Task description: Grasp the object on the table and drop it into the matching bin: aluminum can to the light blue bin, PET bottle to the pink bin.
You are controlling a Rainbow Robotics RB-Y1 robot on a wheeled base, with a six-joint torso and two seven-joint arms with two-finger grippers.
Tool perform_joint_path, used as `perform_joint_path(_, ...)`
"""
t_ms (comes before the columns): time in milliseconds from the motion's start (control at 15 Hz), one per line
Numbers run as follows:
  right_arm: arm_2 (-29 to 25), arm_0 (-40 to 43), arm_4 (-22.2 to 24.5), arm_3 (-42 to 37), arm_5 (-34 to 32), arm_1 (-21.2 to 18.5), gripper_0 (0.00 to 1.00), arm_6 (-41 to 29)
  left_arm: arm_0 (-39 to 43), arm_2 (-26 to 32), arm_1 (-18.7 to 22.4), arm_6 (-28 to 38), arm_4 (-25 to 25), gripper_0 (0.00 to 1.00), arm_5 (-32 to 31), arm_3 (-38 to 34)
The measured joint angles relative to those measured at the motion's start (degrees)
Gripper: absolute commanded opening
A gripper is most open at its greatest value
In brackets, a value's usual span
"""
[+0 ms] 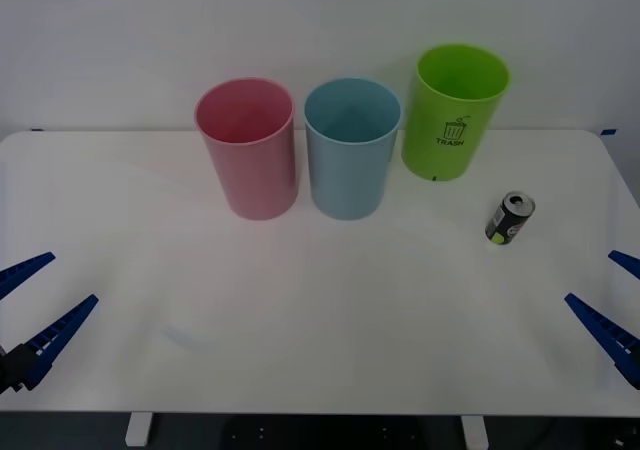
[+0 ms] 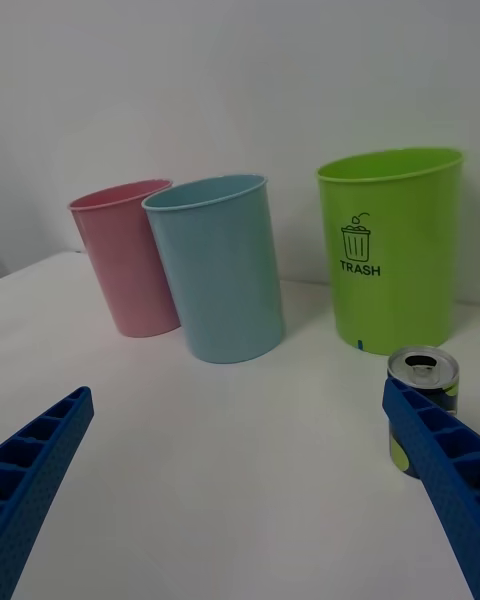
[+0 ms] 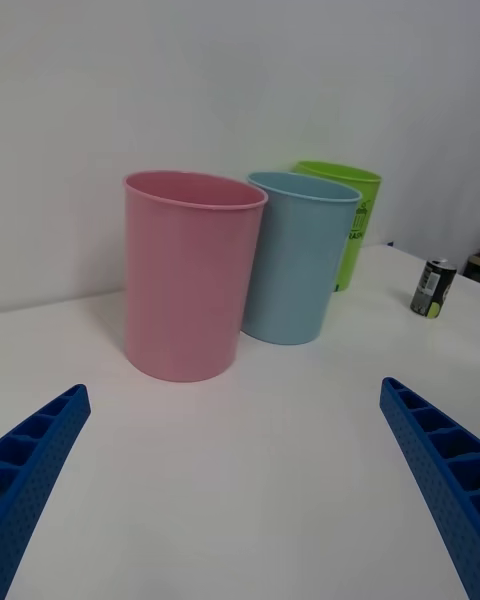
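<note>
The aluminum can [image 1: 510, 218] is small and dark with a silver top and yellow-green marks. It stands upright on the white table [image 1: 300, 320] at the right, in front of the green bin. The pink bin [image 1: 247, 150] and the light blue bin [image 1: 350, 150] stand side by side at the back middle. My right gripper [image 1: 612, 295] is open at the table's right edge, nearer me than the can. In the right wrist view the can [image 2: 422, 368] sits just behind one finger [image 2: 440, 460]. My left gripper [image 1: 40, 305] is open at the left edge, holding nothing.
A lime green bin [image 1: 455, 115] marked "TRASH" stands to the right of the light blue bin, behind the can. A white wall rises behind the table. Bare tabletop lies between the bins and both grippers.
</note>
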Motion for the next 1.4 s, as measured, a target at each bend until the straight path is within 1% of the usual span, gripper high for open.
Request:
perform_joint_path(133, 0.0, 0.0, 0.0, 0.0, 0.0, 0.0, 1.0, 0.0, 0.0, 0.0, 0.0, 0.0, 0.0, 1.0, 0.0, 0.0)
perform_joint_path(267, 0.5, 0.7, 0.8, 0.6, 0.0, 1.3, 1.0, 0.1, 0.0, 0.0, 0.0, 0.0, 0.0, 1.0, 0.0, 0.0)
perform_joint_path(400, 1.1, 1.5, 1.1, -0.2, 0.9, 1.5, 1.0, 0.0, 0.0, 0.0, 0.0, 0.0, 0.0, 1.0, 0.0, 0.0)
perform_joint_path(733, 2.9, 3.2, 1.2, -1.5, 6.5, 1.5, 1.0, 1.8, 0.0, 0.0, 0.0, 0.0, 0.0, 1.0, 0.0, 0.0)
perform_joint_path(1000, 5.1, 4.5, 1.5, -1.5, 12.2, 1.5, 1.0, 4.8, 0.0, 0.0, 0.0, 0.0, 0.0, 1.0, 0.0, 0.0)
perform_joint_path(1400, 7.3, 5.9, 1.5, -1.5, 17.2, 1.5, 1.0, 9.5, 0.0, 0.0, 0.0, 0.0, 0.0, 1.0, 0.0, 0.0)
